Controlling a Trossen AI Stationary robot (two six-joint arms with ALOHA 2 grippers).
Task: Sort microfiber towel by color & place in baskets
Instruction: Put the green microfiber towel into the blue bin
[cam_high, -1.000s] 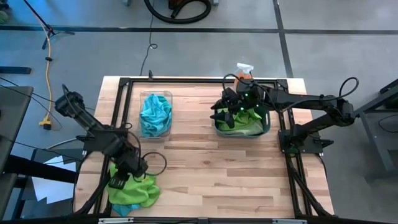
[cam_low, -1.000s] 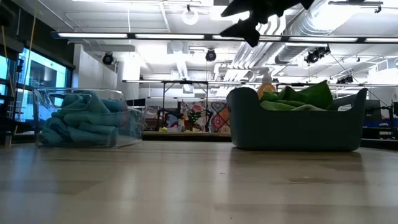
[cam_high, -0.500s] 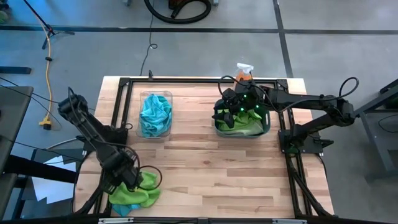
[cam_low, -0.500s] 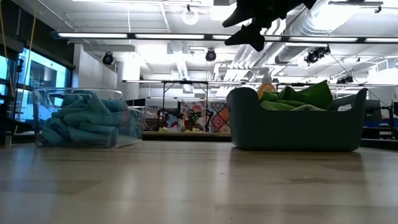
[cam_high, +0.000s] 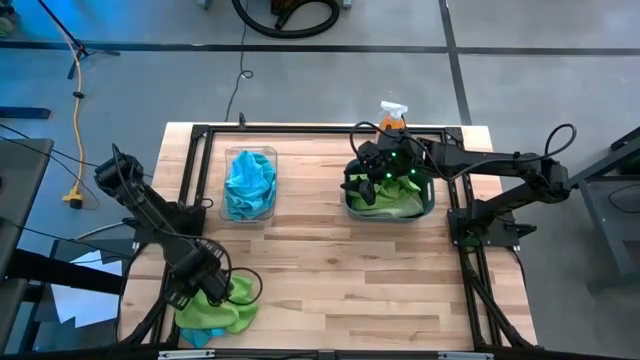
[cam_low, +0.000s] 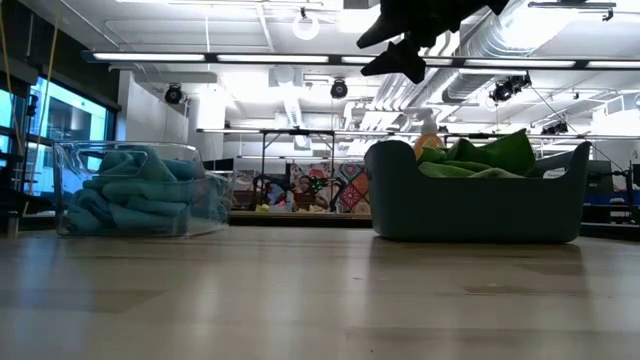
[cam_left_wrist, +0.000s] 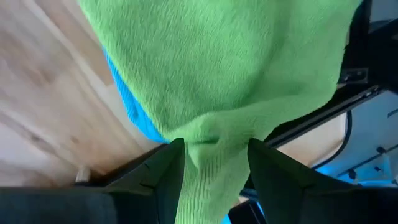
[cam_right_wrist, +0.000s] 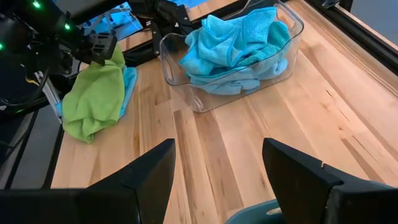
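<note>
Left gripper (cam_left_wrist: 211, 158) open around fold of crumpled green microfiber towel (cam_high: 215, 310); dark teal-grey tub (cam_high: 425, 205) far across bench (cam_high: 330, 270), under right gripper (cam_high: 362, 185), wide, holding green cloth.

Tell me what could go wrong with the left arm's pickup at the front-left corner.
1. The left gripper has its fingers open around a fold of the green microfiber towel, but a blue microfiber towel lies underneath and might drag along.
2. This pile sits at the wooden table edge, so a loose cloth could slide off.
3. The right gripper hovers open over the dark teal-grey tub, where the green towel should go; the arms might crowd each other.
</note>
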